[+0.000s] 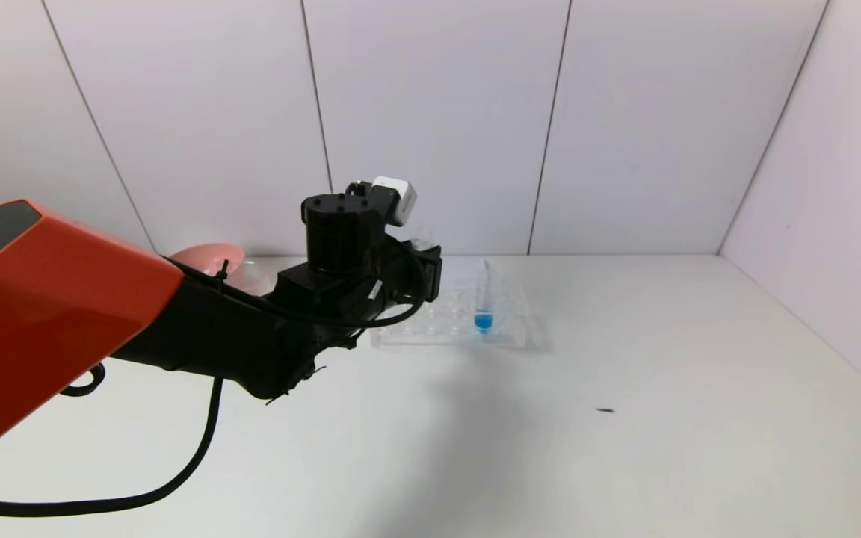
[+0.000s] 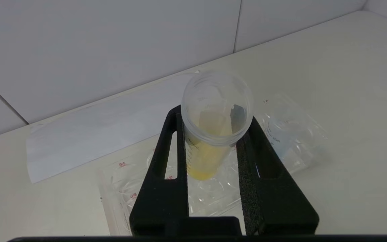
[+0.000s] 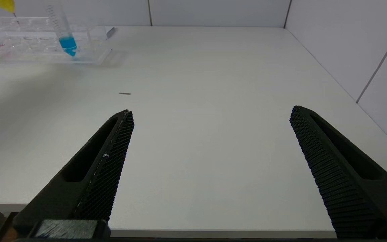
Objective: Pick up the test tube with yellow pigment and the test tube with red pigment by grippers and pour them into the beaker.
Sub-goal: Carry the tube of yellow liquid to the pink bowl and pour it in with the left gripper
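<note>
left gripper [image 2: 213,141] is clamped on the test tube with yellow pigment [image 2: 210,134] above the rack [image 2: 119,188]; carry it upright, slowly. right gripper [image 3: 210,148] waits, fingers apart.

likely a lab: clear tube rack [image 1: 451,321] on a white bench [image 1: 625,418], plain panelled walls.

The left arm [image 1: 199,329] has an orange-red shell panel with a dark inset at the far left of the head view, followed by black links. A black cable [image 1: 102,502] loops along the lower left edge; thinner black leads run over the wrist. A ribbed black cylinder [image 1: 337,232] stands near centre, with a small white box module [image 1: 394,198] above it. The left gripper [image 2: 213,158] shows flat black slotted fingers with rough pads. The right gripper [image 3: 210,151] has tapered black fingers [image 3: 328,168] with cross-hatched faces.
</note>
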